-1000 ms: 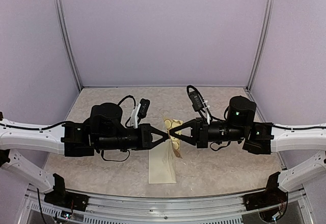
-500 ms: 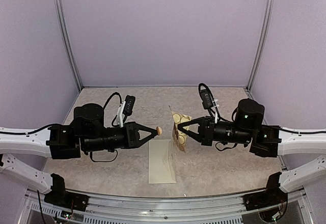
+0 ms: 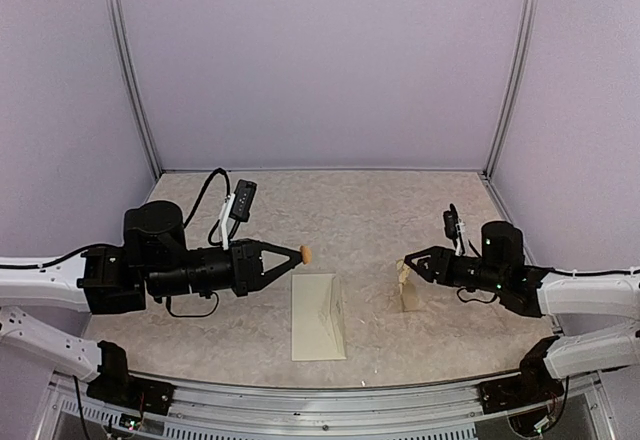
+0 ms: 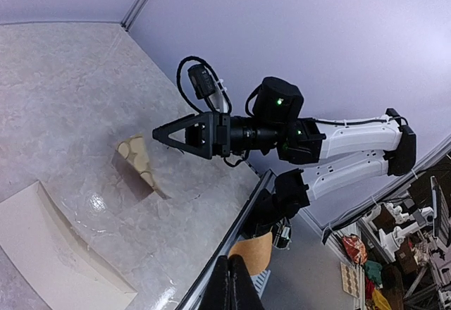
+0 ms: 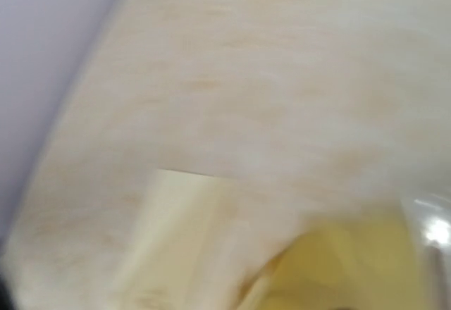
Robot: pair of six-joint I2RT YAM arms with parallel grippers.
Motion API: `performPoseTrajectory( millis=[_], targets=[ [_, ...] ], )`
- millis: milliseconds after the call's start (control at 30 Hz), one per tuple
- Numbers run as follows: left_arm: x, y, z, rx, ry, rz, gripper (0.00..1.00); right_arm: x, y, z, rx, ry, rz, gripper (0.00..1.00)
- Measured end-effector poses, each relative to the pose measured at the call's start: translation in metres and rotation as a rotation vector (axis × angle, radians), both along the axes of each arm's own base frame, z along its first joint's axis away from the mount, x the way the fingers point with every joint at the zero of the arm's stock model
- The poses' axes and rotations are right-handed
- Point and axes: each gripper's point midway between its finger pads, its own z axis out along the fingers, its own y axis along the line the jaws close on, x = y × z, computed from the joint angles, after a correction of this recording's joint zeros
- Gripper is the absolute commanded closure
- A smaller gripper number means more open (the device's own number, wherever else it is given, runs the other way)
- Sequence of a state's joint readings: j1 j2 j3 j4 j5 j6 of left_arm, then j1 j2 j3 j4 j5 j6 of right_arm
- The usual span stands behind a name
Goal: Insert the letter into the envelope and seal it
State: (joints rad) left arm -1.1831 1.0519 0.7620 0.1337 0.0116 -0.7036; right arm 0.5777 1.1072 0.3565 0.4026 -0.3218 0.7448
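Note:
The cream envelope (image 3: 318,316) lies flat on the table near the front, between the arms; the left wrist view shows it too (image 4: 56,253). The letter is not in view. My left gripper (image 3: 292,254) hovers above the envelope's left side, shut on a round brown sticker (image 3: 307,254), which sticks out past the fingertips (image 4: 255,252). The yellow-tan sticker sheet (image 3: 408,287) is falling, tilted, toward the table on the right, just below my right gripper (image 3: 408,261), which is open and apart from the sheet (image 4: 137,160). The right wrist view is blurred, with no fingers in it.
Purple walls and metal corner posts (image 3: 135,110) close the table in at the back and sides. A metal rail (image 3: 320,400) runs along the front edge. Both arm bases sit at the near corners.
The grippers have drawn apart from the middle. The left one moved left with a sticker peeled off. The right one moved right and down, opened, and let the sticker sheet go above the table.

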Motion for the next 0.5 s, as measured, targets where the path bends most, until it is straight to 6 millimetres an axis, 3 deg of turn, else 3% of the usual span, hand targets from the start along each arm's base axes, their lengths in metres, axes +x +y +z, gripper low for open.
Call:
performPoseTrajectory(
  millis=[100, 233, 367, 500],
  targets=[
    [-0.002, 0.000, 0.000, 0.005, -0.018, -0.013, 1.00, 0.008, -0.026, -0.027, -0.071, 0.076, -0.091, 0.11],
    [-0.002, 0.000, 0.000, 0.007, -0.030, -0.016, 1.00, 0.010, -0.051, -0.039, -0.179, 0.125, -0.192, 0.08],
    [-0.003, 0.000, 0.002, -0.001, -0.036, -0.023, 1.00, 0.010, -0.064, -0.014, -0.213, 0.074, -0.238, 0.08],
    [-0.005, -0.003, 0.007, -0.022, -0.042, -0.038, 1.00, 0.000, -0.042, 0.022, -0.138, -0.004, -0.110, 0.13]
  ],
)
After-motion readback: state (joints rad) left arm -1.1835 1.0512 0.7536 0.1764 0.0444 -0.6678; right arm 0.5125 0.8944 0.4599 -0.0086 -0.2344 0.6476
